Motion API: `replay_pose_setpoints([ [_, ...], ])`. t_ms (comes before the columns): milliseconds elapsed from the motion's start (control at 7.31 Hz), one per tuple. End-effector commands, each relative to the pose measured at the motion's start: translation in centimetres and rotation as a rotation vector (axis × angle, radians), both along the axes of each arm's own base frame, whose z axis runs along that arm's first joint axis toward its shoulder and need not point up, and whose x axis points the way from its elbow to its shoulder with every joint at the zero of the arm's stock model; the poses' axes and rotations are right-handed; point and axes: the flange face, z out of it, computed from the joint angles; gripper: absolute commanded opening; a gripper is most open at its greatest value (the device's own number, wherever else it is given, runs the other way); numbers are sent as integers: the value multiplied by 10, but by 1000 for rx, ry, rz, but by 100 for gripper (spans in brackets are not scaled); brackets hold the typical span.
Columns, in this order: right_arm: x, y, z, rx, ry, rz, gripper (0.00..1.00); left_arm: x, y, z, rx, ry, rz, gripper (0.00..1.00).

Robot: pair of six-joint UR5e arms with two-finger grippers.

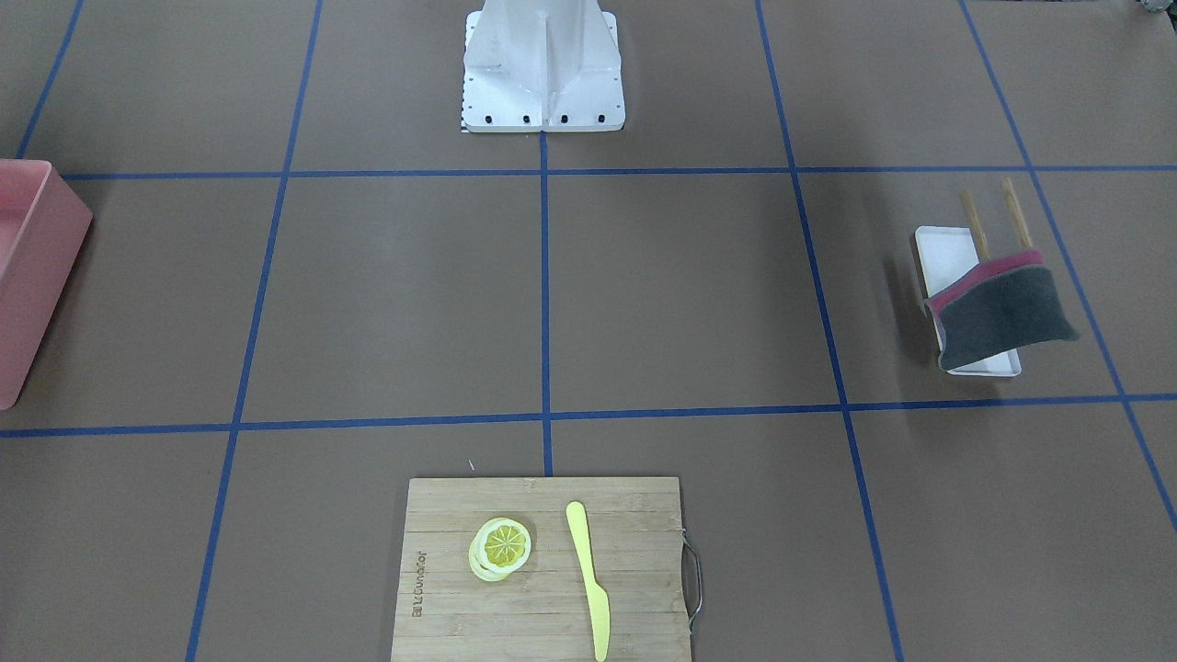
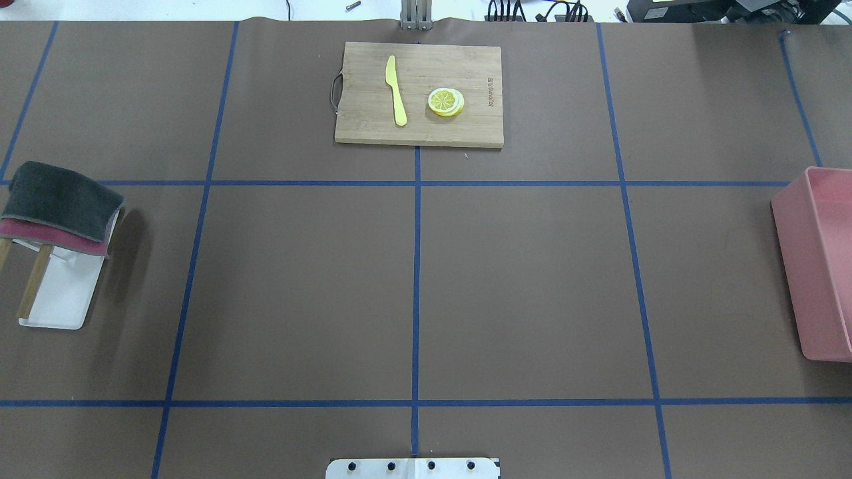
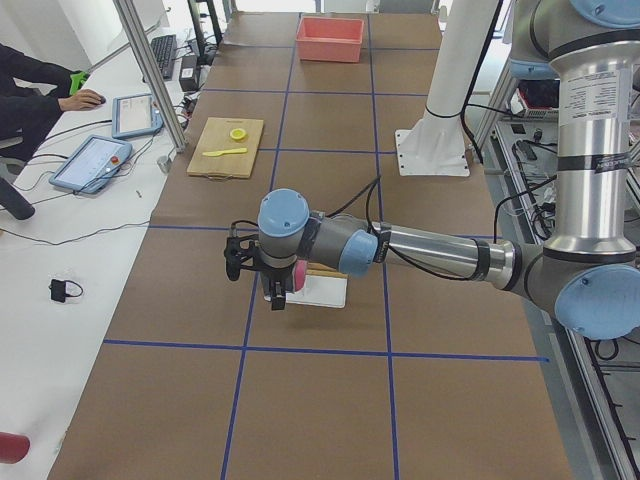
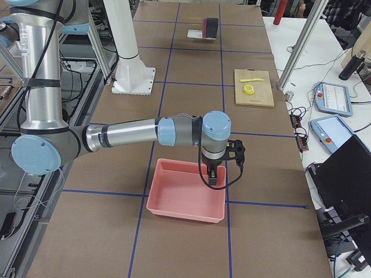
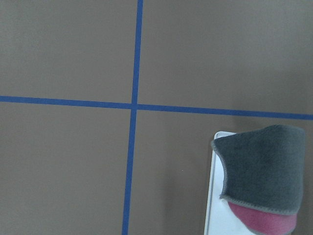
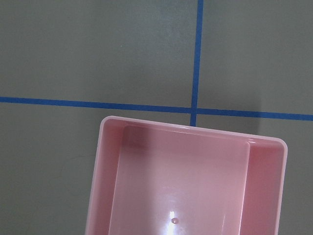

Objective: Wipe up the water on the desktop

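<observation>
Surface [image 2: 532, 279]: brown, blue-taped grid; no water discernible in any view.
Grey cloth [image 2: 60, 199]: draped over a pink cloth [image 2: 40, 236] on a rack [image 2: 34, 279] above a white tray [image 2: 63, 303], at the surface's left end.
Left fingers [image 3: 277, 296]: hang well above that rack, with the cloth just to one side; this is much the nearer arm.
Right fingers [image 4: 212, 175]: over the pink bin [image 4: 185, 200] at the opposite end.
Grip of either: none, both are empty; whether open or closed, cannot tell, as only the side views show them.

The blue-taped tabletop [image 1: 690, 294] carries a white robot base [image 1: 542, 92] at far centre, a pink bin [image 1: 32, 267] at the left edge, a white tray [image 1: 947, 257] with a gray cloth [image 1: 1007, 313] over a magenta cloth [image 1: 984, 276] at right, and a near cutting board [image 1: 460, 588] holding lemon slices [image 1: 503, 546] left of a yellow knife [image 1: 588, 575].
</observation>
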Motion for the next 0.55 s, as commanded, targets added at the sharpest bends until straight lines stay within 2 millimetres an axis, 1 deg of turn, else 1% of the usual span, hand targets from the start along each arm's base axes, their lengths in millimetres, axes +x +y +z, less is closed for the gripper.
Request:
replay_pose_setpoints([
  [0,-2,0,-3,-4,-26,3,100,43,-39,9,2,63,1,98],
  [137,-3,0,-6,0,-40,3,100,77,-39,10,0,104,-5,98],
  [274,-3,0,-7,1,-40,4,100,115,-34,5,-14,146,5,98],
  [410,-3,-1,-9,2,-40,4,100,131,-31,-3,-37,177,-2,98],
])
